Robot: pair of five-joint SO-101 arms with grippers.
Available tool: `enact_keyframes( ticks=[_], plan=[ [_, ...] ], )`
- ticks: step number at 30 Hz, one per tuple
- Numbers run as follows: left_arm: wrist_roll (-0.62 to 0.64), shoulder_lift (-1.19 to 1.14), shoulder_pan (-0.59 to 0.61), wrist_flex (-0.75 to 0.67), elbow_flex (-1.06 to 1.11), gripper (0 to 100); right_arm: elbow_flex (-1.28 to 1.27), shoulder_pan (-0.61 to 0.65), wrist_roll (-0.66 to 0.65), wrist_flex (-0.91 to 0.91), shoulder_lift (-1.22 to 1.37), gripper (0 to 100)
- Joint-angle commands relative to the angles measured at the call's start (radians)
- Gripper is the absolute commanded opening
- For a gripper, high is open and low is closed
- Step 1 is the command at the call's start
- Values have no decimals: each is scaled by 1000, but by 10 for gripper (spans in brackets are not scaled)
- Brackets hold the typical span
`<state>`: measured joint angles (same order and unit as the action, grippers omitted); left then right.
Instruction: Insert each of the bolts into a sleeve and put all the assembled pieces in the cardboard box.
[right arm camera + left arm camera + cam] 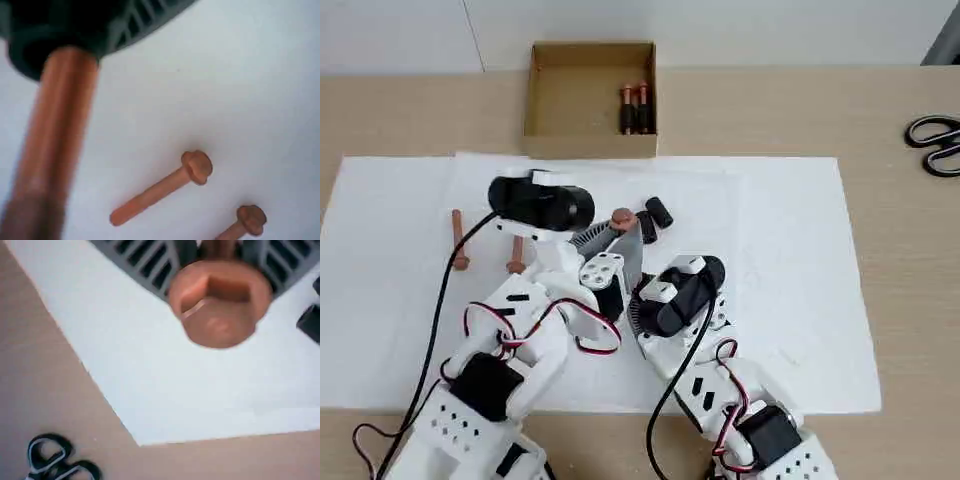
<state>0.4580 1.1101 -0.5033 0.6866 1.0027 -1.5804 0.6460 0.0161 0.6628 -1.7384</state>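
Note:
My left gripper [612, 232] is shut on a copper bolt [218, 302] just behind its hex head [622, 217], at the middle of the white paper. Close in front of it, my right gripper [623, 256] is shut on a black sleeve [24, 52], and the bolt's tip is at the open mouth of that sleeve. Two loose bolts [458, 240] [516, 255] lie on the paper to the left, seen as the nearer bolt [165, 187] and the farther bolt [247, 220]. Two loose sleeves [658, 212] [646, 228] lie just right of the grippers. The cardboard box [552, 100] at the back holds two assembled pieces [634, 108].
White paper [780, 260] covers most of the wooden table. Black scissors [935, 145] lie at the far right edge, and the scissors [55, 462] also show in the left wrist view. Both arms crowd the front middle.

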Motion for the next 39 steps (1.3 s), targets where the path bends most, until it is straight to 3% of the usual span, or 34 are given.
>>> enact_keyframes(
  ticks=[1,22,39],
  plan=[
    [3,26,-6,-32,4,6,6,7,12,-35,-21,4],
    [3,25,-3,-91,64,6,9,7,12,-35,-22,4],
    [3,18,-6,57,90,6,11,5,12,-35,-25,4]
  ],
)
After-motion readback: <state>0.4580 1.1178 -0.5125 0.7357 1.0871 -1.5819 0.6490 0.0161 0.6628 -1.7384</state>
